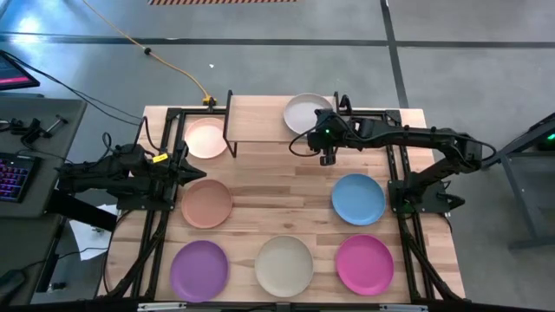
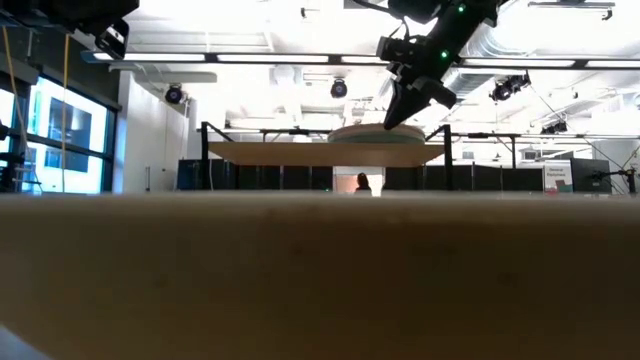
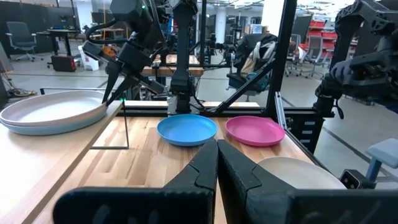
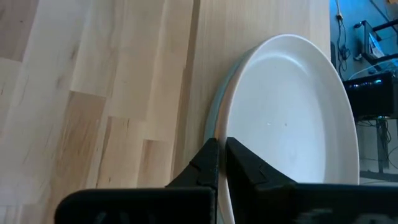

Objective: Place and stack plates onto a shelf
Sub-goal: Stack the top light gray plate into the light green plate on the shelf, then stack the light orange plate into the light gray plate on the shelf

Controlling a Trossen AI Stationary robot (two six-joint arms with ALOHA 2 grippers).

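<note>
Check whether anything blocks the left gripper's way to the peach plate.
Nothing visible does. The left gripper, shut, sits just behind the peach plate, with only bare tabletop between them. The pale pink plate lies on the far side, off that path.

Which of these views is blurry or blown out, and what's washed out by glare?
Low view: the table edge fills the foreground as a soft blur, and bright ceiling lights leave the right pincer a silhouette. Right wrist view: the top plate looks washed out, nearly white.

No text, label, brand, number or sign can be read anywhere, except a white sign at right in the low view, which reads roughly "General Equipment".
</note>
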